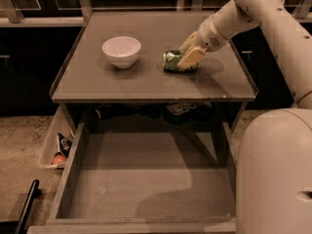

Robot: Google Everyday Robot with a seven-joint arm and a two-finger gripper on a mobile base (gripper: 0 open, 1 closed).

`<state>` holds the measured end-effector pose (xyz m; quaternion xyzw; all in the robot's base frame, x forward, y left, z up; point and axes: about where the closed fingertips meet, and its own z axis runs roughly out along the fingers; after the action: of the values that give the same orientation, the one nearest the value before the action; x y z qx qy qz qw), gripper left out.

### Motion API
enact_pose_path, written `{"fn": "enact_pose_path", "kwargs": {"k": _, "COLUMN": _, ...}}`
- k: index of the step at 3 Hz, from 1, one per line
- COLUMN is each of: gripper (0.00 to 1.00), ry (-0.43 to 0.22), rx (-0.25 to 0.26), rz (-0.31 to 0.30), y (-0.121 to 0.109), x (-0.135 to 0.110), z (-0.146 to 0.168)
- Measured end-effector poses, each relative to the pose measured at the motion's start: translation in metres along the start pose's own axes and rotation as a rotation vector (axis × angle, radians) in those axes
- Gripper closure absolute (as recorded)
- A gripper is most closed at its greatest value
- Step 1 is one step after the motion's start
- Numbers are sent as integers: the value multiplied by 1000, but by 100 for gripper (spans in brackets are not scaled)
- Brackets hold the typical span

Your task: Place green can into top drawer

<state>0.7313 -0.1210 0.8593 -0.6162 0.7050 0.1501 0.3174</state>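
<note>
Lying on its side on the flat grey cabinet-top surface (97, 84), right of centre, the small shiny dark-green can (170, 61) is reached by the pale two-finger end effector (185, 56); apart or clamped cannot be told. A white round bowl (121, 50) is set left of it. Below, the wide grey wooden top drawer (146, 179) is pulled open.

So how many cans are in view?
1: the green can on the cabinet top, right of the white bowl, gripper at it. None seen in the top drawer.
</note>
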Motion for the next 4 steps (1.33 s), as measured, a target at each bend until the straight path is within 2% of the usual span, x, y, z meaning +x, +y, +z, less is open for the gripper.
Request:
{"fn": "enact_pose_path", "kwargs": {"k": 1, "gripper": 100, "ry": 0, "rx": -1, "rz": 0, "y": 0, "x": 0, "z": 1}}
{"fn": "enact_pose_path", "kwargs": {"k": 3, "gripper": 100, "ry": -13, "rx": -12, "rz": 1, "y": 9, "x": 6, "z": -3}}
{"fn": "enact_pose_path", "kwargs": {"k": 4, "gripper": 100, "ry": -50, "rx": -1, "rz": -22, "y": 22, "x": 2, "z": -21}}
